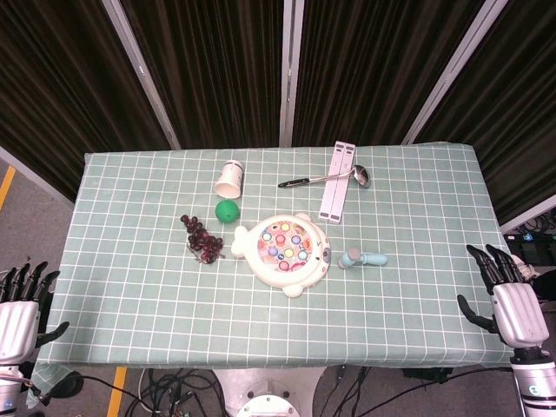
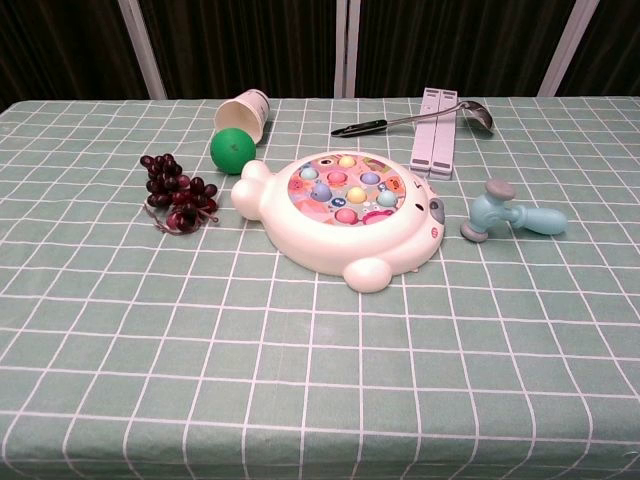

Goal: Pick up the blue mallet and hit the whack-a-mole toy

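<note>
Beside toy: mallet; hands at edges.

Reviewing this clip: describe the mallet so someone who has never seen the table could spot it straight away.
Start at the round white whack-a-mole toy with coloured buttons, mid-table. Just beside it, toward the robot's right hand, lies the blue mallet on its side, handle pointing away from the toy. It is the only pale blue object, with grey caps on its head.

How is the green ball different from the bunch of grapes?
The green ball is one smooth round thing; the bunch of grapes is many small berries clumped together. The ball is bright green, the grapes dark purple. The ball sits nearer the cup. Both rest on the table, left of the toy.
</note>
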Tool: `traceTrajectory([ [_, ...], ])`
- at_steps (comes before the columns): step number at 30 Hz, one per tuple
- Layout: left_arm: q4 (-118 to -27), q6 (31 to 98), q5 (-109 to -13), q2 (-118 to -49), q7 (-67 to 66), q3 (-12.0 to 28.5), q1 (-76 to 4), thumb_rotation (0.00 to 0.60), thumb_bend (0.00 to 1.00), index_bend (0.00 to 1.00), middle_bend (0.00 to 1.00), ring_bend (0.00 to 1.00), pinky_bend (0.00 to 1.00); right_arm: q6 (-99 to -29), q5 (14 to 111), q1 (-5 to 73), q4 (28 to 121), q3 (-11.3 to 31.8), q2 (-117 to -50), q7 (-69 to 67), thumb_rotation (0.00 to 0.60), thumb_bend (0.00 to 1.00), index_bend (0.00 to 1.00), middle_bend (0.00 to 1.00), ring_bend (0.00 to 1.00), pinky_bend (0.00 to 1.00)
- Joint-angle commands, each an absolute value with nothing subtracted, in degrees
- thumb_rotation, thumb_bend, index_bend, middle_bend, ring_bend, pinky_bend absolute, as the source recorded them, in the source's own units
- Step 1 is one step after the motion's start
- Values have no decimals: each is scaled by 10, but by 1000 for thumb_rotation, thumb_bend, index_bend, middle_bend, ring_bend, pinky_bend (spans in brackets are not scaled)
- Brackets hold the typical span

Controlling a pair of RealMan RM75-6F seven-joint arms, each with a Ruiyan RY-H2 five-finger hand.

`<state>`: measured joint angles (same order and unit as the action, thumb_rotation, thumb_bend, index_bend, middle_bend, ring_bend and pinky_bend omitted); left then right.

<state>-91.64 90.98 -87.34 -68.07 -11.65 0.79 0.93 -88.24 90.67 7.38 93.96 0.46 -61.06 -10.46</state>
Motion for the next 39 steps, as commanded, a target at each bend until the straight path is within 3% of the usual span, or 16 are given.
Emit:
traceTrajectory([
  [1,-916,912,-872,-681,-120,8,11,600,0,185,85,0,0,-873,907,76,941,4,-608,-106,600,266,0,146,0,63],
  [8,-917,914,-872,-680,-119,7,14,600,0,186,85,0,0,-840,905,86,958,4,-600,-95,600,264,0,156,3,72],
  [14,-915,908,-875,-678,-112,8,9,600,0,185,85,0,0,-729,855,144,998,24,-592,-38,600,169,0,172,17,93],
  [19,-908,907,-871,-679,-99,7,12,600,0,186,85,0,0,-622,791,214,982,57,-630,-3,600,131,7,200,44,112],
  [27,-894,901,-862,-681,-81,6,14,600,0,185,85,0,0,-535,693,291,893,97,-730,53,600,175,168,281,128,193],
  [39,-878,895,-857,-684,-64,7,14,600,0,186,85,0,0,-479,633,345,830,103,-807,80,600,229,326,326,193,245],
])
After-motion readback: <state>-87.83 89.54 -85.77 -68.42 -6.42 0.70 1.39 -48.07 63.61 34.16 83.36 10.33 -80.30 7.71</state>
